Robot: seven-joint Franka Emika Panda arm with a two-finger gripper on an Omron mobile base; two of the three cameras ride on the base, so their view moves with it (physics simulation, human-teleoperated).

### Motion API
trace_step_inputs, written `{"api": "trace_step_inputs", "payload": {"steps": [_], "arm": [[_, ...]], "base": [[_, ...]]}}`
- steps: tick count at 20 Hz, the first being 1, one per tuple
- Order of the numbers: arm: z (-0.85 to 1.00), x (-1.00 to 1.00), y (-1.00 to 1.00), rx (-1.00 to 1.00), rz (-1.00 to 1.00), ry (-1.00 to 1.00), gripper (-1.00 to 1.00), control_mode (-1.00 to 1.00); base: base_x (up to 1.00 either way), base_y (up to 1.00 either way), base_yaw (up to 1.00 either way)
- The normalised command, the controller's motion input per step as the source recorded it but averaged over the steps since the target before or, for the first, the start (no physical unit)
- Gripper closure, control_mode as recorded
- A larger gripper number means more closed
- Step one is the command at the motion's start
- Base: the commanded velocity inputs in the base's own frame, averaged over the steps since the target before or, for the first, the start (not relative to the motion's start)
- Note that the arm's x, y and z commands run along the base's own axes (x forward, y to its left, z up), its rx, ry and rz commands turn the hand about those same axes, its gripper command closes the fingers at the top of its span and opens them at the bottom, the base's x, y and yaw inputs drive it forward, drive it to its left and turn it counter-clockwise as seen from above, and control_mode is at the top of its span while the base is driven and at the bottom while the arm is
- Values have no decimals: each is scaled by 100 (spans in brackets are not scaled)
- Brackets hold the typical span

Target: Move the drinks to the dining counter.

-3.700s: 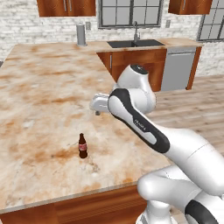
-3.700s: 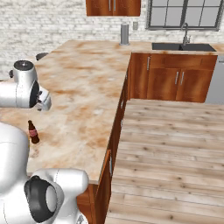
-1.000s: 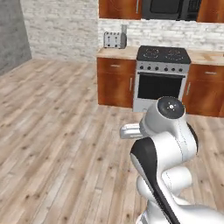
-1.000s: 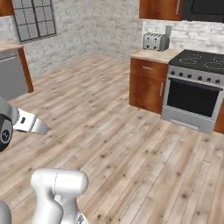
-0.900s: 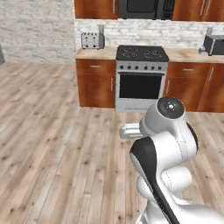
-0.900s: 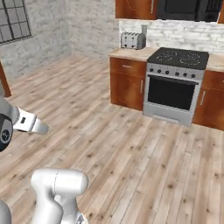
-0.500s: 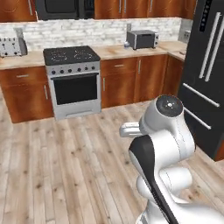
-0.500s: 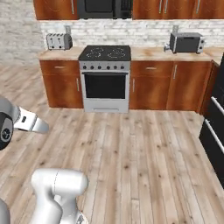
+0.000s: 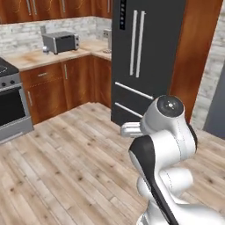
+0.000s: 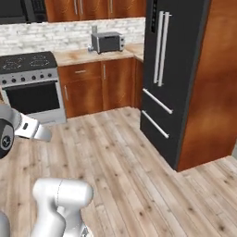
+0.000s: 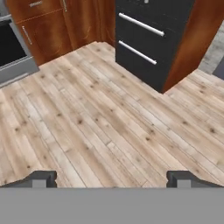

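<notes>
Pincer (image 11: 112,178) agape, fingertips edge-cropped

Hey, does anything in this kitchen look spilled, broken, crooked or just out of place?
Nothing stands out. The tall black refrigerator is shut, the grey toaster oven sits square on its counter, and the wooden plank floor looks clean.

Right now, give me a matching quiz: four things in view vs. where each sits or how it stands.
Things:
1. fridge
2. toaster oven
3. stove
4. gripper

Places/states:
A. on the counter against the white brick wall
B. open, nothing between the fingers, over bare wood floor
C. tall and black, beside a wooden panel
D. set between brown cabinets, dark oven door

Pairs: 1-C, 2-A, 3-D, 4-B
</notes>
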Motion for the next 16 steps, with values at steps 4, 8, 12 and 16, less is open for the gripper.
{"api": "trace_step_inputs", "payload": {"steps": [4, 8, 12, 16], "arm": [[0, 0, 0, 0, 0, 0, -100, 100], [0, 0, 0, 0, 0, 0, -100, 100], [0, 0, 0, 0, 0, 0, -100, 100], [0, 0, 0, 0, 0, 0, -100, 100]], "base": [[100, 11, -19], [100, 46, -2], [100, 76, -2], [100, 53, 0]]}}
